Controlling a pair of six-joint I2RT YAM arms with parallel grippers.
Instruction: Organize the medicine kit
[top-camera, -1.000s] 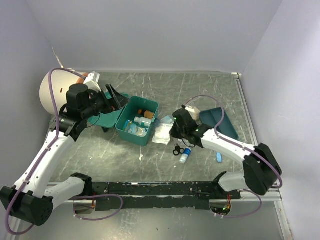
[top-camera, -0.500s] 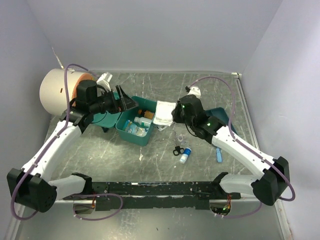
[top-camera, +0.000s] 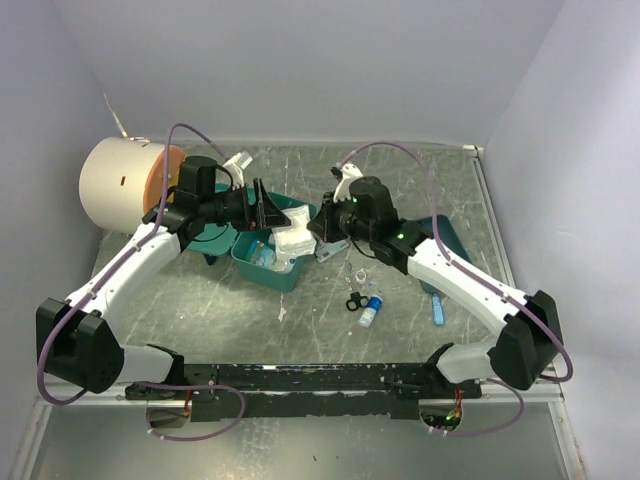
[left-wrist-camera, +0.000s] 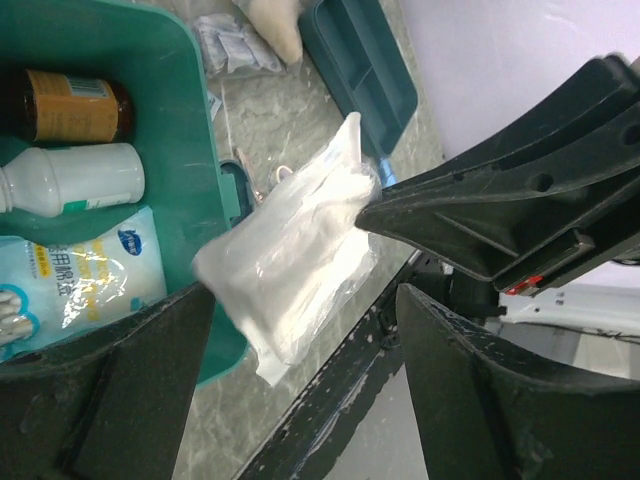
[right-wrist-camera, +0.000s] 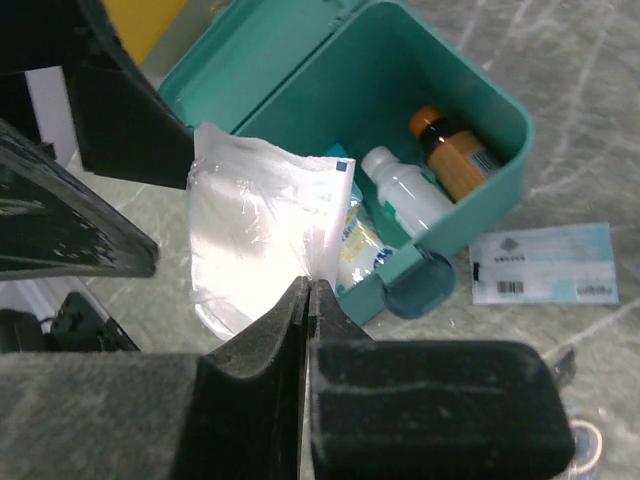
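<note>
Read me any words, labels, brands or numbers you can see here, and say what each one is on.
No text is clear enough to quote.
Pale blue packet in the medicine kit: logo and print, too blurred.
Amber bottle: label too small to read.
White bottle: label unreadable.
Flat packet on the table: barcode and logo, print too small.
Clear bag: no print visible.

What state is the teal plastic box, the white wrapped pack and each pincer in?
Teal green rectangular plastic box: lid open, partly filled.
White plastic-wrapped pack: held aloft above the box.
Right pincer: shut on the pack.
Left pincer: open beside the pack.
</note>
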